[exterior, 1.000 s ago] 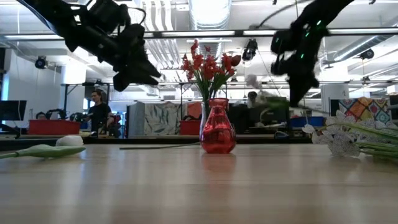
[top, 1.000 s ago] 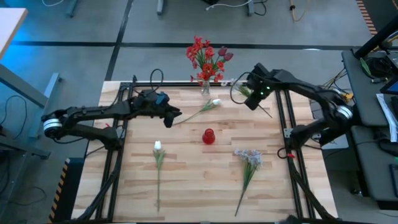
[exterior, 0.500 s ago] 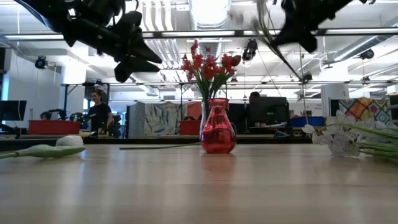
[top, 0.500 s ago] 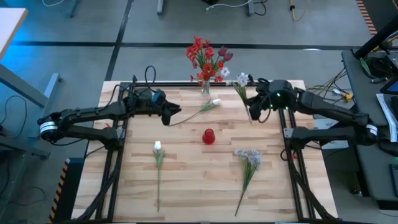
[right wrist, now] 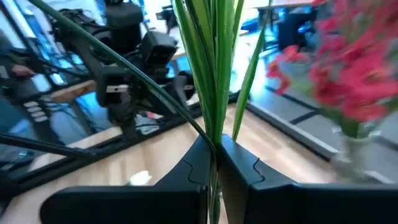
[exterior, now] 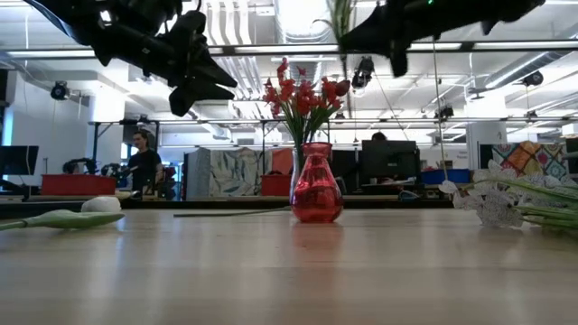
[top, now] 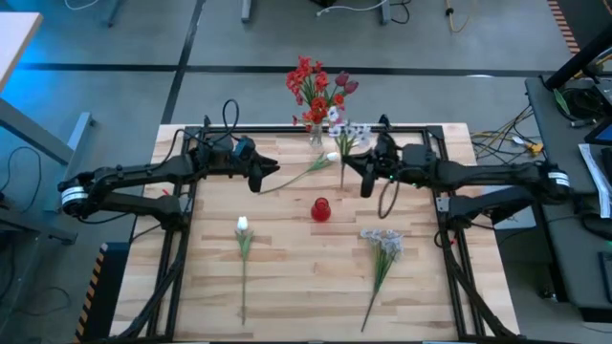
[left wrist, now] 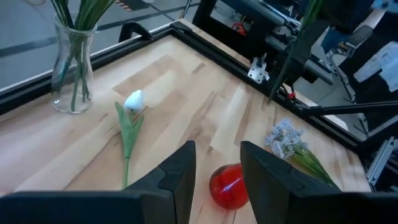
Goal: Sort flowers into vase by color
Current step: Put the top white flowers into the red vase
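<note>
My right gripper (top: 360, 176) hangs over the table's far middle, shut on a green-stemmed flower with pale white blossoms (top: 350, 130). It stands beside the clear glass vase (top: 315, 135) holding red flowers (top: 316, 84). A small red vase (top: 320, 208) stands at the table's centre. One white tulip (top: 330, 157) lies between the vases. A second white tulip (top: 242, 225) lies near left. A pale blue-white cluster (top: 383, 241) lies near right. My left gripper (top: 272, 174) hovers open left of centre, with nothing between its fingers (left wrist: 180, 177). My right gripper pinches the flower's bundled green stems (right wrist: 215, 138) between its two fingers. The fingers come level from the table's right and lie across the stems. The flower stands about upright and clear of the table, blossoms above the fingers and its thin lower stem (exterior: 347, 68) hanging below.
A black frame rail (top: 287, 127) runs along the far edge and down both sides. Bare wood lies along the near edge between the two lying flowers. A person (exterior: 143, 162) stands in the room behind the table.
My right gripper has swung from the far right corner toward the table's middle, rising and tipping from pointing down to level. The held flower came along, turned upright, and its blossoms now stand next to the clear vase.
</note>
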Robot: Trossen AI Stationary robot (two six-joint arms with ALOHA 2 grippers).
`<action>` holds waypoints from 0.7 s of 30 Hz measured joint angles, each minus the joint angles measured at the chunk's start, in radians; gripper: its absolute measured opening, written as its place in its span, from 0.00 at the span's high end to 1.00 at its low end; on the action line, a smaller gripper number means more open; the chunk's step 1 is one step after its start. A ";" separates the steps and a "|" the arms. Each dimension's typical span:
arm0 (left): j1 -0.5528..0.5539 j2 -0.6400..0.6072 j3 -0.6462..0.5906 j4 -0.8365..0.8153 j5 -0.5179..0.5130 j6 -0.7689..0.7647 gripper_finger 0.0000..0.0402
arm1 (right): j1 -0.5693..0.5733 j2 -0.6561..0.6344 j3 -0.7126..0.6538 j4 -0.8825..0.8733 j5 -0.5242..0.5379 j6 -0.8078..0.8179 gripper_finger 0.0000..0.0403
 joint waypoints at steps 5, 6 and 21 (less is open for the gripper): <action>0.000 0.005 0.001 0.002 0.000 0.004 0.72 | 0.002 0.130 -0.022 0.171 -0.092 0.059 0.97; 0.000 0.005 0.001 0.002 0.000 0.003 0.72 | 0.006 0.155 -0.022 0.208 -0.103 0.068 0.97; 0.000 0.005 0.001 0.003 0.001 0.000 0.72 | 0.033 0.358 -0.022 0.369 -0.099 0.061 0.97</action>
